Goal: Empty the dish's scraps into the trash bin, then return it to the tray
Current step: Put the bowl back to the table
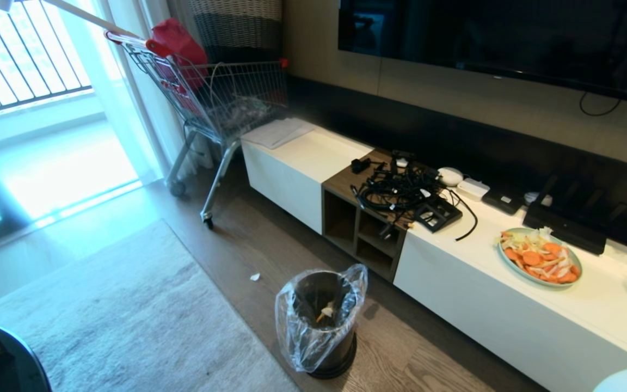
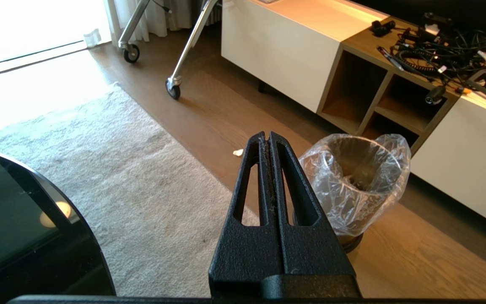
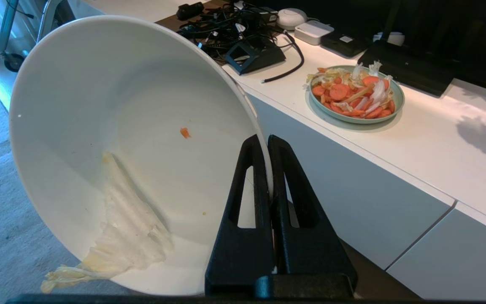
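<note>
My right gripper (image 3: 265, 141) is shut on the rim of the dish (image 3: 120, 105), a glossy white deep bowl held tilted on its side. A pale limp leaf of scraps (image 3: 120, 236) clings to its lower wall and hangs over the rim. A tiny orange bit (image 3: 184, 132) sticks higher up. The trash bin (image 1: 321, 321), dark with a clear bag, stands on the wood floor before the cabinet, with a few scraps (image 1: 325, 311) inside. My left gripper (image 2: 267, 136) is shut and empty, held in the air short of the trash bin (image 2: 359, 181). The tray is out of view.
A long white cabinet (image 1: 509, 305) carries a pale-green plate of orange slices (image 1: 541, 256) and a tangle of cables (image 1: 400, 190). A shopping cart (image 1: 221, 98) stands at its far end. One scrap (image 1: 254, 276) lies on the floor by the grey rug (image 1: 117, 305). A dark round table (image 2: 23, 228) is close on my left.
</note>
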Available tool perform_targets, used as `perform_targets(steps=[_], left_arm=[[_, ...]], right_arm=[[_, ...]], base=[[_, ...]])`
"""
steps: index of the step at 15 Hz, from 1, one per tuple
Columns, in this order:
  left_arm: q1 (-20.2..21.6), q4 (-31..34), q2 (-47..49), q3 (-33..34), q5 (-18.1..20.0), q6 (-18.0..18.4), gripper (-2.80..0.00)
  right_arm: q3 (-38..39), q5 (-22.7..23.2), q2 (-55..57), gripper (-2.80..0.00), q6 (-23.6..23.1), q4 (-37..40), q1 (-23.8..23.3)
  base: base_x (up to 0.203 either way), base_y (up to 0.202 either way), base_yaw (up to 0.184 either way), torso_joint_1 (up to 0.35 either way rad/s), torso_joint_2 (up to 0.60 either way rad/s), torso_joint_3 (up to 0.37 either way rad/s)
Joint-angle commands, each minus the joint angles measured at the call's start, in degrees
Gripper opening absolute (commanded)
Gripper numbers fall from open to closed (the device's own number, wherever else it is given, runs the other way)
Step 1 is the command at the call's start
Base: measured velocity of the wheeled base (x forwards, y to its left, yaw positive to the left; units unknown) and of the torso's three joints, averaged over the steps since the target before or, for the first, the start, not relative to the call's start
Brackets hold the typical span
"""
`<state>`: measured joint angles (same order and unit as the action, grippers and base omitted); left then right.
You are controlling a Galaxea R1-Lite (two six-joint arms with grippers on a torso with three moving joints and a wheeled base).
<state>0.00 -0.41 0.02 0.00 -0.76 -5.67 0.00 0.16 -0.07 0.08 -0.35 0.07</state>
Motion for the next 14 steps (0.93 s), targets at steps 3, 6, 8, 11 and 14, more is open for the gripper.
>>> perform_targets(steps=[3, 6, 8, 11, 14], left_arm=[[0.0, 0.0, 0.0, 0.0, 0.0, 0.0, -2.80], [0.0, 0.0, 0.0, 0.0, 0.0, 0.0, -2.80], [0.0, 0.0, 0.0, 0.0, 0.0, 0.0, -2.80], [0.0, 0.0, 0.0, 0.0, 0.0, 0.0, -2.80], [0.0, 0.0, 0.0, 0.0, 0.0, 0.0, -2.80]], right_arm=[[0.0, 0.0, 0.1, -2.80, 0.0, 0.0, 0.0], [0.0, 0.0, 0.1, -2.80, 0.0, -0.1, 0.0], [0.0, 0.0, 0.1, -2.80, 0.0, -0.1, 0.0], [0.0, 0.0, 0.1, -2.80, 0.0, -0.1, 0.0], [0.0, 0.0, 0.1, -2.80, 0.0, 0.0, 0.0]], base=[[0.000, 0.000, 0.000, 0.005, 0.00, 0.041], [0.000, 0.000, 0.000, 0.000, 0.00, 0.000], [0.000, 0.000, 0.000, 0.000, 0.00, 0.000], [0.000, 0.000, 0.000, 0.000, 0.00, 0.000], [-0.145, 0.000, 0.000, 0.004, 0.00, 0.004]])
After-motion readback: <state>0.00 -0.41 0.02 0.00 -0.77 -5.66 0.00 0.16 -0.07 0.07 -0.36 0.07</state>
